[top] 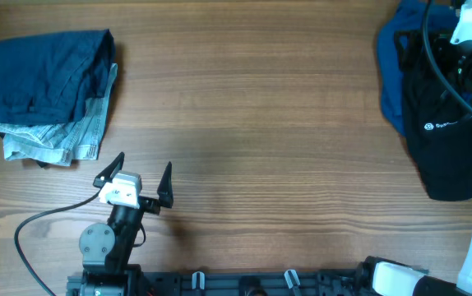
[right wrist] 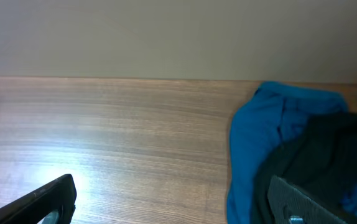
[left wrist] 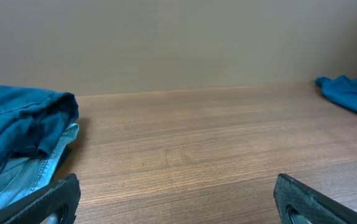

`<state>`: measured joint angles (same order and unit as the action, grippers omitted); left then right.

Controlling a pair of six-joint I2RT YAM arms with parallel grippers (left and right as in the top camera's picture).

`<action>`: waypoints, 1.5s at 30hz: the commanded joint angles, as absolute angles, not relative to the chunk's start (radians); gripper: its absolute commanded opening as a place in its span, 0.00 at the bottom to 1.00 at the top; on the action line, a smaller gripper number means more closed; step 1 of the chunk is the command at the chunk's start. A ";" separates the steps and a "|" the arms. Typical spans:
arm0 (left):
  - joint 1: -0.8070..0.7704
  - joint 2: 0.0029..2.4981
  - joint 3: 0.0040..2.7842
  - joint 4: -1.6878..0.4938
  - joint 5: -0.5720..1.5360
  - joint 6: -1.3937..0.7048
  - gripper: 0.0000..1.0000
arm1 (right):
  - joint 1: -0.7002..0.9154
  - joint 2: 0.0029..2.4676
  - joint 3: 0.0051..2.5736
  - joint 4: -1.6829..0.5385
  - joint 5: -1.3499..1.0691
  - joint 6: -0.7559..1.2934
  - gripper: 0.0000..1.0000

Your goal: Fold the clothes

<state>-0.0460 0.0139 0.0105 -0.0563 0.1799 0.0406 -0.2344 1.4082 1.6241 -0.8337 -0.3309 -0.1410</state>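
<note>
At far left we logged a folded denim stack [top: 51, 94], done; blue garment [top: 396, 49] and black garment [top: 446, 131] lay unfolded; left gripper [top: 145, 160] and right gripper [right wrist: 172, 186] gaped, empty.

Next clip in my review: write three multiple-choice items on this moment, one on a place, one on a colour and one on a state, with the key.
1. Where on the table does the folded stack lie?
A. at the far end, on the left arm's side
B. in the middle
C. hanging off the near edge

2. What colour is the garment showing from under the black garment?
A. red
B. bright blue
C. white

3. How is the left gripper?
A. shut on denim
B. shut on nothing
C. open, holding nothing

Key:
1. A: the overhead view shows the stack in the far corner on the left arm's side.
2. B: the blue garment sticks out along the black one's edge.
3. C: its fingers are spread over bare wood.
</note>
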 commanded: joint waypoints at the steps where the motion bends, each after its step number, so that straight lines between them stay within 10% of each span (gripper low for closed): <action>1: -0.051 0.007 0.006 -0.061 0.166 0.045 1.00 | -0.232 1.417 1.629 -0.832 -0.321 -0.157 1.00; 18: -0.051 0.007 0.006 -0.061 0.166 0.045 1.00 | -0.212 1.322 1.606 -0.851 -0.314 -0.126 1.00; 28: -0.051 0.007 0.006 -0.061 0.166 0.045 1.00 | -0.067 0.667 0.682 -0.036 -0.314 0.008 1.00; 45: -0.051 0.007 0.006 -0.061 0.166 0.045 1.00 | -0.067 0.130 0.045 0.016 -0.307 0.026 1.00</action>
